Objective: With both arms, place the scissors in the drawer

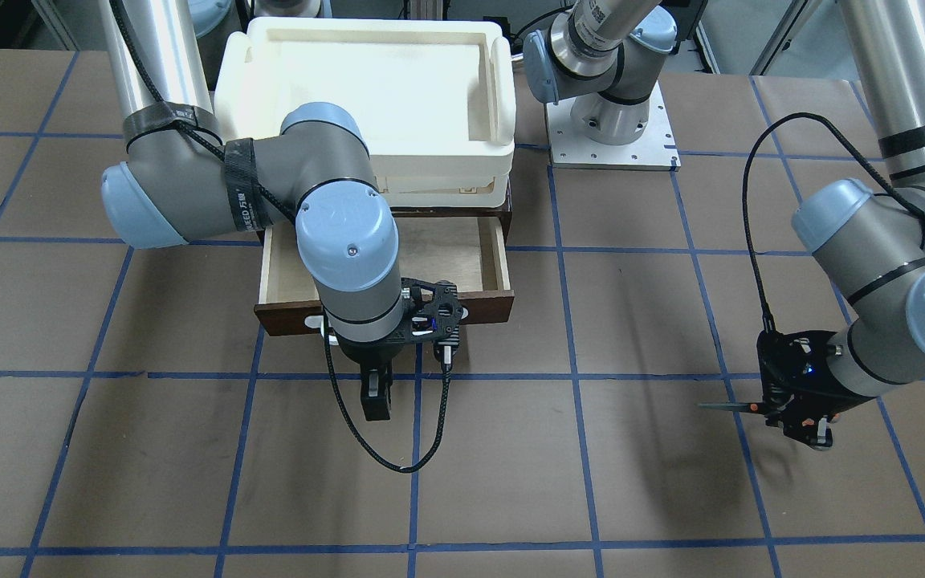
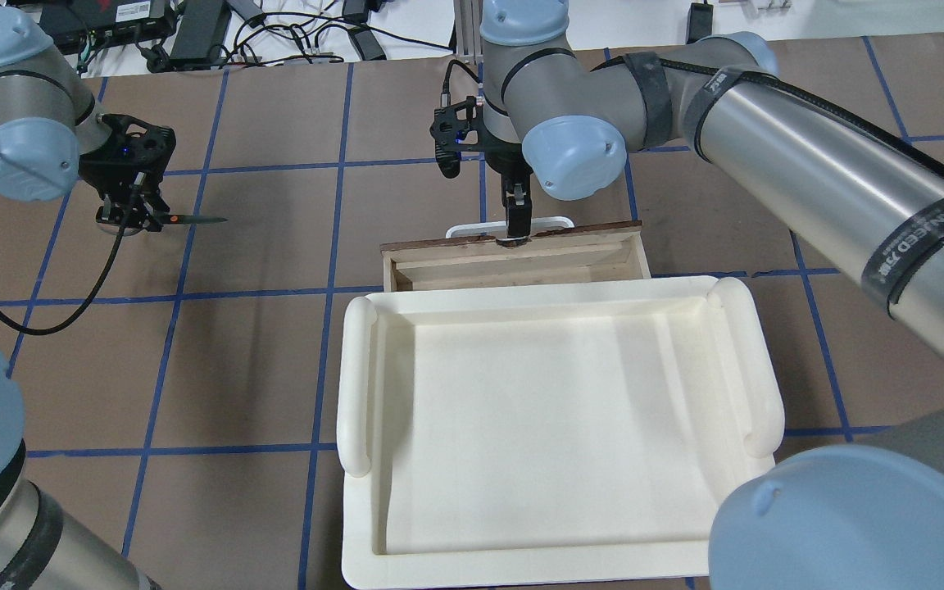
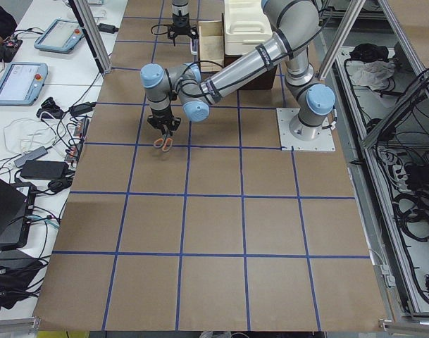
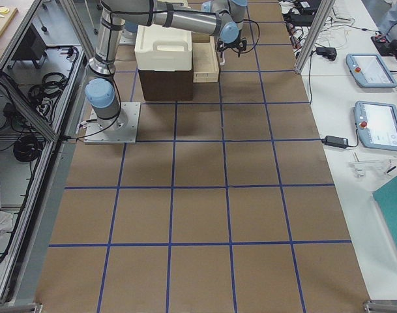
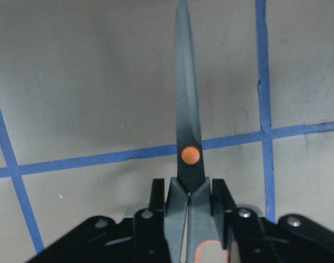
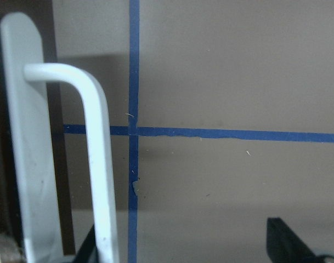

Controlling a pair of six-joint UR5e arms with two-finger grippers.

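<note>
Two jobs were shared: the scissors (image 5: 187,126) were clamped in the left jaws (image 5: 188,192), blades ahead for delivery, and the right jaws (image 1: 376,399) were spread wide beside the handle (image 6: 98,153) of the open drawer (image 1: 503,257).

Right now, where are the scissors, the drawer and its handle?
scissors (image 5: 187,109): left wrist view, on the blade.
drawer (image 1: 454,257): front-facing view, on its plywood floor.
handle (image 6: 98,164): right wrist view, on the bar.
</note>
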